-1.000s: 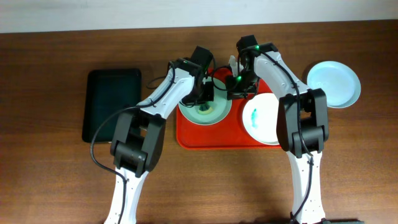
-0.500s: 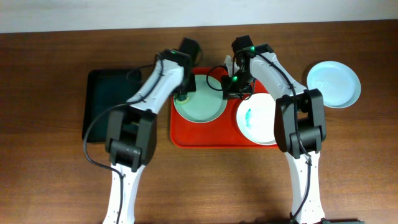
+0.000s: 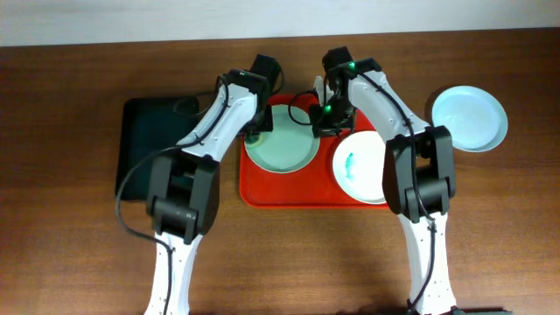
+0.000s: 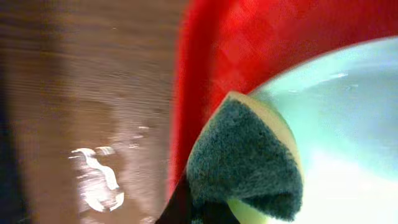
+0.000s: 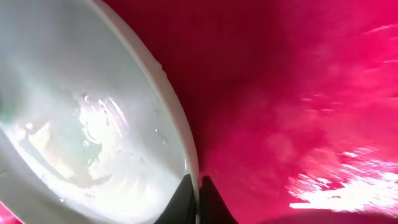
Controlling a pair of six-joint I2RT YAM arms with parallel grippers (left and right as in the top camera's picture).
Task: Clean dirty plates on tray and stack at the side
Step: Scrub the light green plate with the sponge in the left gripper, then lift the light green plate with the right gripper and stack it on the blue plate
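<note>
The red tray (image 3: 262,188) holds the mint green plate (image 3: 284,149) and the white plate (image 3: 367,171), which has a teal smear. The light blue plate (image 3: 470,118) lies on the table at the right, off the tray. My left gripper (image 3: 256,131) is shut on a yellow sponge with a dark green scouring face (image 4: 249,155), which rests on the green plate's (image 4: 354,106) left rim. My right gripper (image 3: 325,122) is shut on the green plate's right rim (image 5: 180,143), with both fingertips (image 5: 196,190) pinching it above the tray floor (image 5: 298,93).
A black rectangular tray (image 3: 157,144) lies on the wooden table (image 3: 70,227) left of the red tray, close to my left arm. The table's far edge meets a white wall behind both grippers.
My left gripper has moved the sponge from the middle of the green plate to its left rim. The red tray and its plates have shifted slightly left. The right gripper keeps its hold.
</note>
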